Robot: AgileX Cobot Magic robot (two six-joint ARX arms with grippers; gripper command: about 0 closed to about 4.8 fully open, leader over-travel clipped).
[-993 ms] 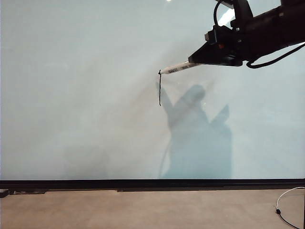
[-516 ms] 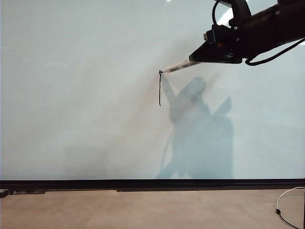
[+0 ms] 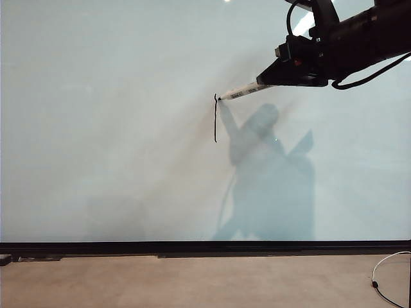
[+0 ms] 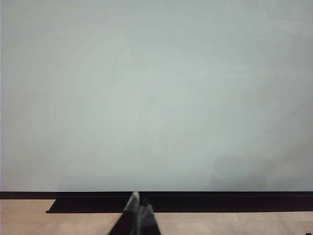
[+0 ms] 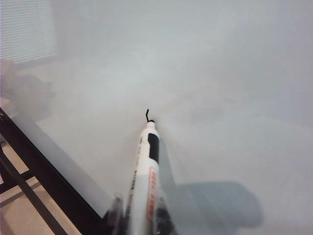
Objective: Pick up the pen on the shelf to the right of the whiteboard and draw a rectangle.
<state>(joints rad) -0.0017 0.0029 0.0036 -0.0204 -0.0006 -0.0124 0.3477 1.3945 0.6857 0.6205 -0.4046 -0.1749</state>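
The right gripper (image 3: 266, 78) reaches in from the upper right of the exterior view, its fingers (image 5: 115, 211) clamped narrowly on the rear barrel of the pen (image 3: 243, 91). The pen sticks out ahead of the fingers, slanting down toward the whiteboard (image 3: 115, 128), and its black tip meets the board at the top end of a single vertical black stroke (image 3: 215, 119), the only drawn side of the rectangle so far. In the right wrist view the tip (image 5: 150, 121) sits at a small hooked mark on the board. The left gripper (image 4: 138, 209) hangs low before the board's black bottom edge, fingers together and holding nothing, well apart from the pen.
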